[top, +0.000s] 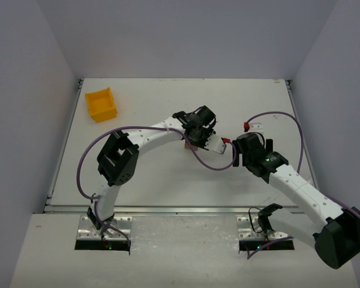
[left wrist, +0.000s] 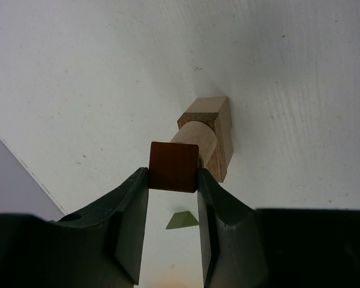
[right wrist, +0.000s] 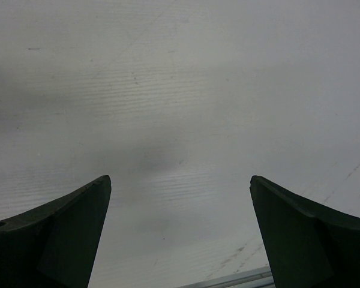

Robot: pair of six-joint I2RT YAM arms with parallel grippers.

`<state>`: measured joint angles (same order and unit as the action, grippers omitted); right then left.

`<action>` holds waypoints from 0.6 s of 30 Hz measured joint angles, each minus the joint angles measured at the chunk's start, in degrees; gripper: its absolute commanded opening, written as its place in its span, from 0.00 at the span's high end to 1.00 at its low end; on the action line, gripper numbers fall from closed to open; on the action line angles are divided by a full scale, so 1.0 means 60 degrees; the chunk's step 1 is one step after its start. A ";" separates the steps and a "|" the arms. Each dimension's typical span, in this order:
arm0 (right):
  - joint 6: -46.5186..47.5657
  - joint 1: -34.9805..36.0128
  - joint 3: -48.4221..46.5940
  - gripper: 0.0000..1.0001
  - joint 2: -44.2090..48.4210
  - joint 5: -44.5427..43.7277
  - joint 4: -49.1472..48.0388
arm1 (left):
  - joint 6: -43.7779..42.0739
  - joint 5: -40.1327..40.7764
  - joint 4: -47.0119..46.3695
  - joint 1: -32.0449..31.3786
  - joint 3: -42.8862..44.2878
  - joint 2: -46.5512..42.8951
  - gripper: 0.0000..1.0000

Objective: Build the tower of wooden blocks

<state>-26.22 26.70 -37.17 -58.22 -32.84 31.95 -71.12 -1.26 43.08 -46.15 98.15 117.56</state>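
Observation:
In the left wrist view my left gripper is shut on a dark red block. It holds the block on or just above a tan cylinder that stands on a tan rectangular block; I cannot tell whether red block and cylinder touch. An olive-green wedge lies on the table below the fingers. In the top view the left gripper covers most of the tower at mid-table. My right gripper is open and empty over bare table, just right of the left one in the top view.
A yellow plastic bin stands at the far left of the white table. Purple cables loop round both arms. A metal rail shows at the bottom edge of the right wrist view.

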 measured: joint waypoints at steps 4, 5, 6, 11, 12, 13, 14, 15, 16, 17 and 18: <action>-0.0007 0.0000 0.0000 0.01 0.0000 -0.0013 0.0026 | 0.0015 0.0000 -0.0002 0.0000 -0.0004 0.0000 0.89; -0.0007 0.0000 0.0000 0.01 0.0000 -0.0017 0.0028 | 0.0015 0.0000 -0.0002 0.0000 -0.0004 0.0000 0.88; -0.0011 0.0000 0.0000 0.01 0.0000 -0.0021 0.0030 | 0.0015 0.0000 -0.0002 0.0000 -0.0004 0.0000 0.87; -0.0054 0.0000 0.0000 0.01 0.0000 -0.0025 0.0047 | 0.0022 0.0000 -0.0002 0.0000 -0.0004 0.0000 0.83; -0.0063 0.0000 0.0000 0.01 0.0000 -0.0025 0.0047 | 0.0023 0.0000 -0.0002 0.0000 -0.0006 0.0000 0.83; -0.0067 0.0000 0.0000 0.01 0.0000 -0.0025 0.0047 | 0.0023 0.0000 -0.0006 0.0000 -0.0017 0.0000 0.82; -0.0069 0.0000 0.0000 0.01 0.0000 -0.0025 0.0047 | 0.0023 0.0000 -0.0012 0.0000 -0.0032 0.0000 0.81; -0.0069 0.0000 0.0000 0.01 -0.0002 -0.0025 0.0048 | 0.0019 0.0004 -0.0011 0.0000 -0.0049 0.0000 0.81; -0.0069 0.0000 0.0000 0.01 -0.0004 -0.0025 0.0050 | 0.0016 0.0007 -0.0009 0.0000 -0.0065 0.0000 0.80; -0.0069 0.0000 0.0000 0.01 -0.0008 -0.0027 0.0050 | 0.0015 0.0007 -0.0013 0.0000 -0.0066 0.0000 0.78; -0.0069 0.0000 0.0000 0.01 -0.0014 -0.0029 0.0050 | 0.0015 0.0006 -0.0016 0.0000 -0.0066 0.0000 0.77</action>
<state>-26.63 26.70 -37.17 -58.30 -33.01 32.24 -71.02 -1.22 42.98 -46.15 97.76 117.56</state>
